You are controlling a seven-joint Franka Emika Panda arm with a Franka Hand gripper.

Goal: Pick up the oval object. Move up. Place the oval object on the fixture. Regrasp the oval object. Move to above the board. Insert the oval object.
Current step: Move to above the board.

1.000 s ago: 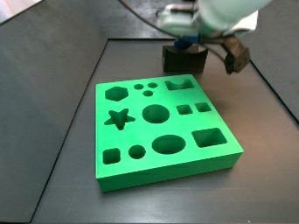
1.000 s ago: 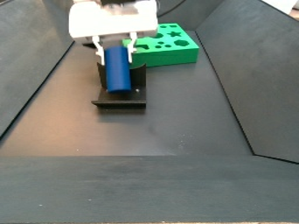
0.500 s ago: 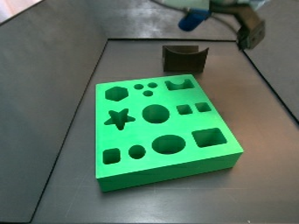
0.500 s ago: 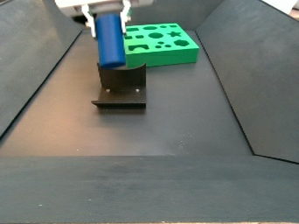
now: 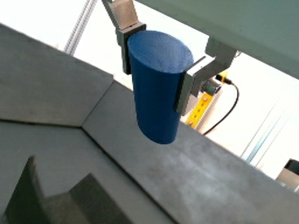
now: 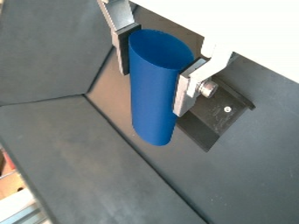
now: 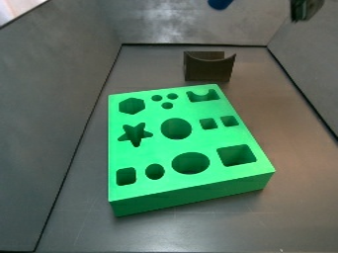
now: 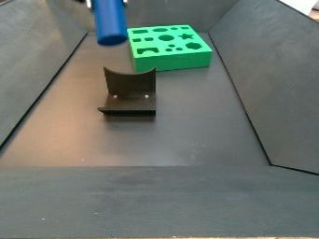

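The gripper (image 5: 163,63) hung high over the far part of the workspace, its flat silver fingers (image 6: 118,35) pinching the blue oval peg (image 6: 155,86) by its upper end, so that most of the peg's length hung free below the pads. In both wrist views the peg sat squarely between the two plates, long axis running down away from the wrist, which is the pose an insertion would want. In a side view only the peg's lower part (image 8: 110,22) showed, at the top edge of the picture, well above the dark fixture (image 8: 129,92); the arm itself was out of sight there.

The fixture's U-shaped notch stood empty, its base plate (image 6: 222,115) visible under the peg in a wrist view. By that, the regrasp looked done and the carry toward the green board (image 7: 185,148) was the step in hand. The board lay flat on the dark floor, near the fixture, its oval hole (image 7: 192,163) open and unobstructed. Lining the peg's oval up with that hole would likely be the delicate part
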